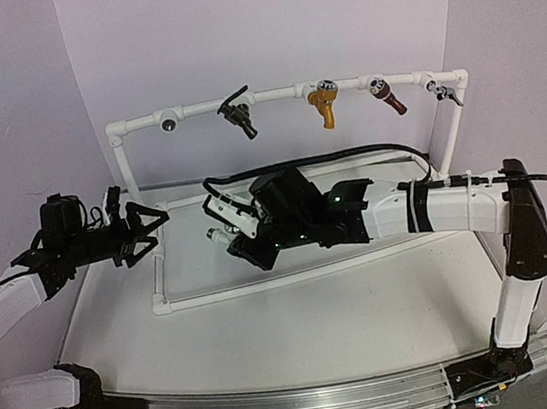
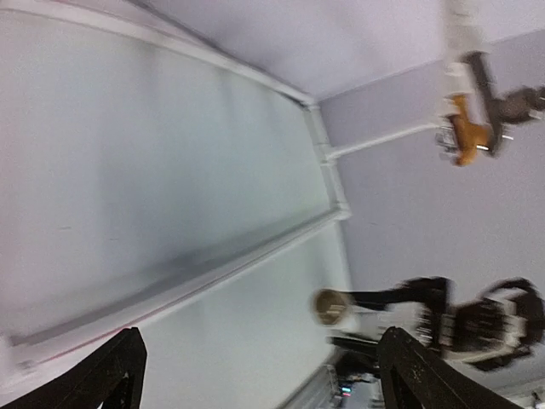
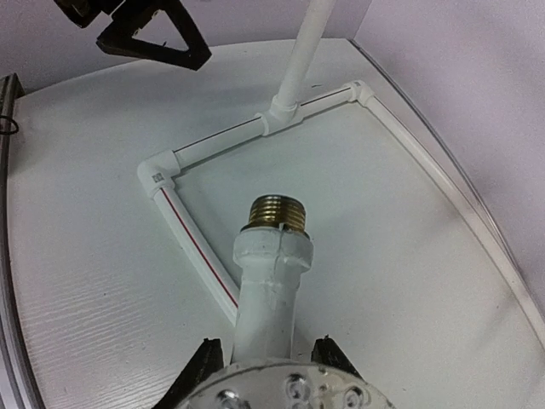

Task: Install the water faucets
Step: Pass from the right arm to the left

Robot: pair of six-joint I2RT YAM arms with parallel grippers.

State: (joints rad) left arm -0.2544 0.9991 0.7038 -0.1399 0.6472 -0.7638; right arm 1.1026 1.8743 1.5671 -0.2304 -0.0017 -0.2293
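White plastic with a brass thread [image 3: 278, 213] at its tip, the white faucet [image 3: 268, 290] sits lengthwise in the right pincer [image 3: 268, 351]. The two dark fingers [image 3: 204, 358] are closed narrowly on either side of its body, with the threaded end sticking out past them. The arm holds it in the air over the middle of the counter [image 1: 320, 329], a little toward the left edge, inside the outline of the pipe frame [image 1: 264, 283].

The left pincer [image 1: 152, 236] hovers near the left edge of the counter, beside the frame's left upright. Its jaws are spread wide with nothing between them. Whether a fingertip touches the pipe cannot be told, and the left wrist view is blurred.

The black faucet [image 1: 237, 113] is already mounted on the top rail [image 1: 274, 93], which runs along the far edge of the counter, and its thin lever points up to the right. To its left on the rail is an open socket [image 1: 170, 124]. To its right, in order, hang the gold tap [image 1: 324, 102], the brown tap [image 1: 387, 96] and the small grey tap [image 1: 445, 91], the last near the far right corner.
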